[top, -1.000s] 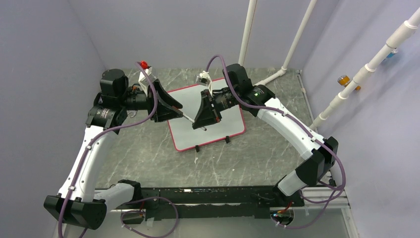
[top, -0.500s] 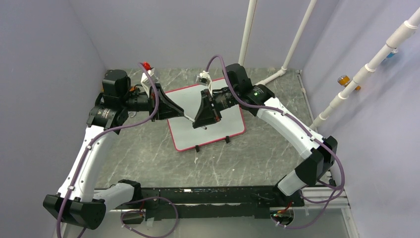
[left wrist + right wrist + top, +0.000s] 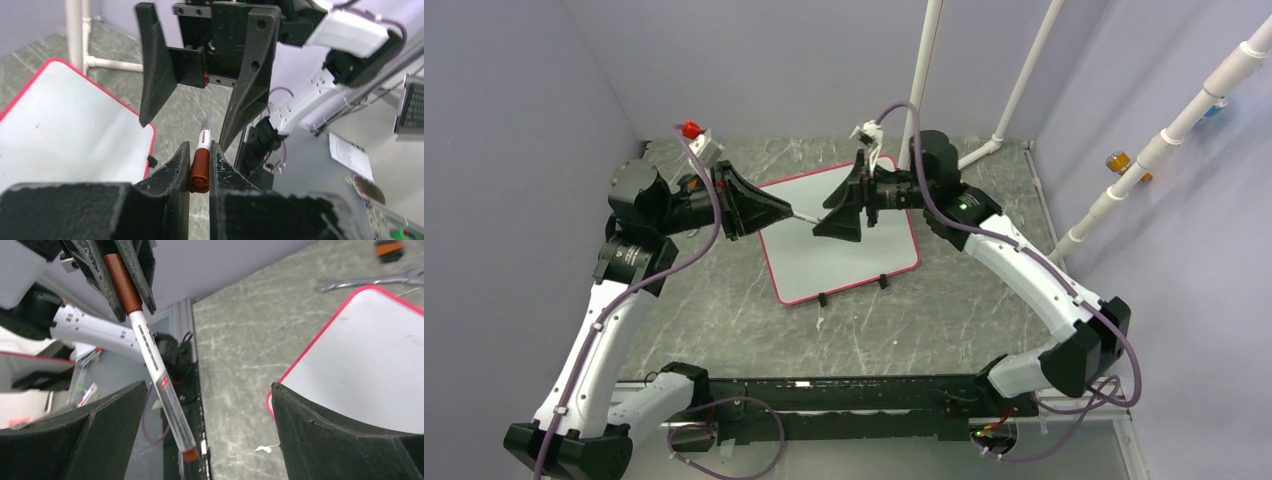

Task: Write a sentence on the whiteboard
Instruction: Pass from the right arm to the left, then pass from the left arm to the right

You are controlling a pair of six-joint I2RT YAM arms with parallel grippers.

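The whiteboard [image 3: 849,262], pale with a red-pink frame, lies flat on the table behind both arms; the surface that shows is blank and the sentence is out of view. Above its left part, my left gripper [image 3: 786,212] is shut on the brown-red cap of a marker [image 3: 805,217]. In the left wrist view the cap [image 3: 199,171] sits pinched between the fingers of that gripper [image 3: 199,149]. My right gripper [image 3: 832,208] faces it, open. In the right wrist view the marker's [image 3: 156,366] pale barrel hangs free between the wide-spread jaws of the right gripper [image 3: 208,386], nearer the left one.
White pipes [image 3: 927,70] rise at the back right, and another [image 3: 1169,135] slants along the right wall. A wrench [image 3: 370,280] lies on the grey marbled table left of the board. Two small black feet [image 3: 822,299] stick out from the board's near edge.
My right gripper has opened, let go of the marker and moved toward the back. My left gripper has shut on the marker's cap.
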